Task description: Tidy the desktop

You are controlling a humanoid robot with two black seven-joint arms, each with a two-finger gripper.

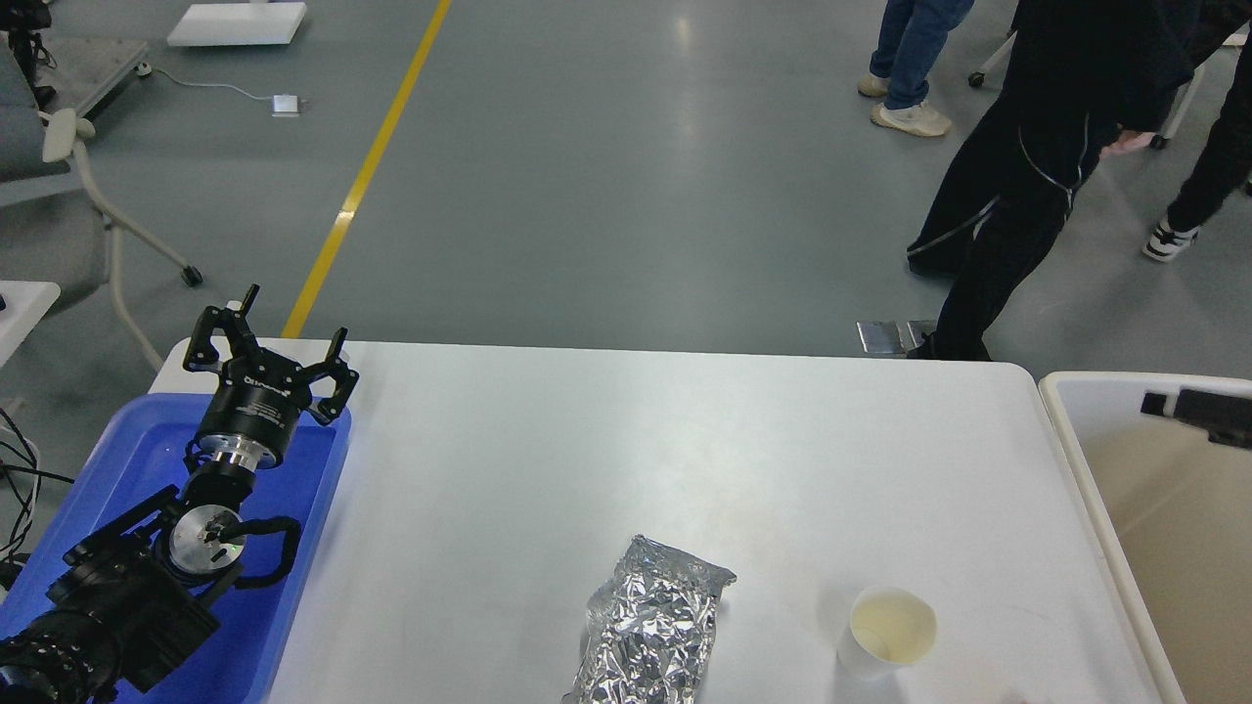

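Up at the left edge, the left gripper (291, 318) hangs above the far end of the blue tray (293, 548), its two black fingers (246, 296) spread wide apart with nothing between them and touching nothing. Its arm comes in from the lower left corner over the tray. The right gripper shows only in part, at the right edge of the head view, over the bin. The desktop (606, 440) fills the middle, a wide white surface with rounded corners, the tray against its left side and the white-rimmed beige bin (1066, 430) just beside its right side. On the near part of the desktop lies a crumpled silver foil bag (650, 621), and to its right, apart from it, an upright white paper cup (885, 631), open and empty-looking inside
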